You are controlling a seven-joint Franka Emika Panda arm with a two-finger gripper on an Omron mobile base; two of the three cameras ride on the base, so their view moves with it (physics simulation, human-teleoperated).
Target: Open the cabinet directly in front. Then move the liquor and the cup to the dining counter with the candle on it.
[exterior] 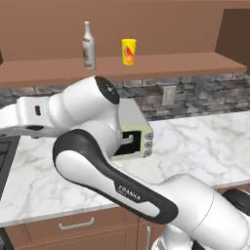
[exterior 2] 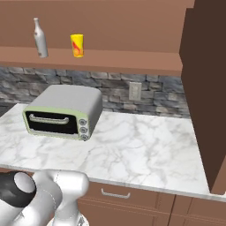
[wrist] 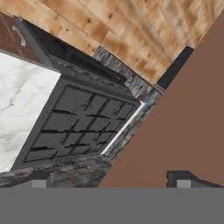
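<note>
The cabinet (exterior: pixel 146 66) stands open, its right door (exterior 2: pixel 205 88) swung out toward me. On its shelf the slim greyish liquor bottle (exterior: pixel 88 45) (exterior 2: pixel 40 38) stands upright at the left. The yellow cup (exterior: pixel 128 52) (exterior 2: pixel 77 45) stands a short way to its right, apart from it. My arm reaches off past the left edge of the left base view. In the hand view my gripper (wrist: pixel 111 181) is open with nothing between its fingers. It hangs beside a plain brown panel (wrist: pixel 175 122). The dining counter and the candle are out of view.
A grey toaster oven (exterior 2: pixel 62 112) (exterior: pixel 134 136) sits on the white marble counter (exterior 2: pixel 141 145) under the shelf. A dark stove top (wrist: pixel 83 122) lies left of the counter, with wood floor (wrist: pixel 131 26) beyond it. Low drawers (exterior 2: pixel 114 194) run under the counter edge.
</note>
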